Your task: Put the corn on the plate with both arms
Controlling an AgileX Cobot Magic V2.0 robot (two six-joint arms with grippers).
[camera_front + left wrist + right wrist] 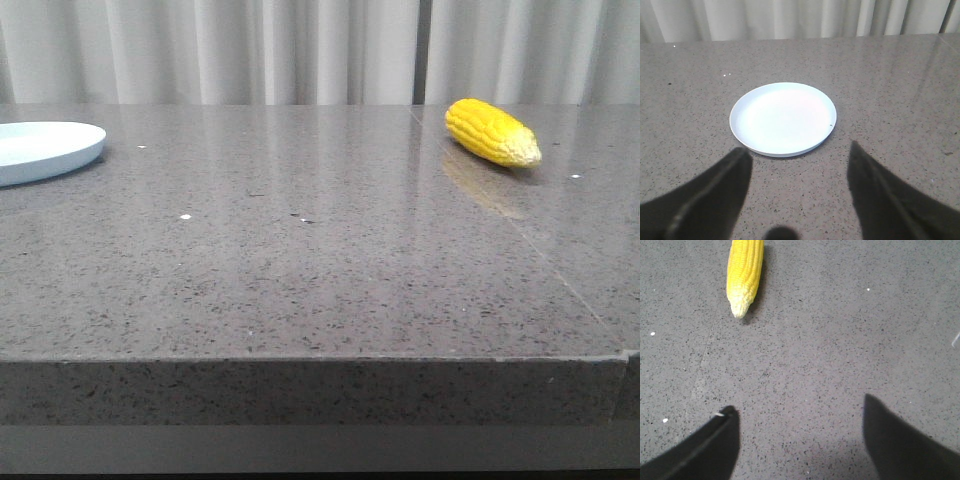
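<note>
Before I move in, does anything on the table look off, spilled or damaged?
Nothing stands out. The corn lies whole on the table at far right, the plate sits flat and empty at far left. Both grippers are open and hold nothing.

One corn (pixel 492 132) is lying on the table (pixel 300 270) at about two o'clock in the front view; one plate (pixel 45 150) is sitting at about ten o'clock, well apart from it; one table is bearing them both; one curtain (pixel 300 50) is hanging along the far edge at twelve o'clock; two grippers are showing, the left gripper (pixel 800 160) and the right gripper (pixel 800 412), each one spreading two black fingers wide, four fingers in all.
</note>
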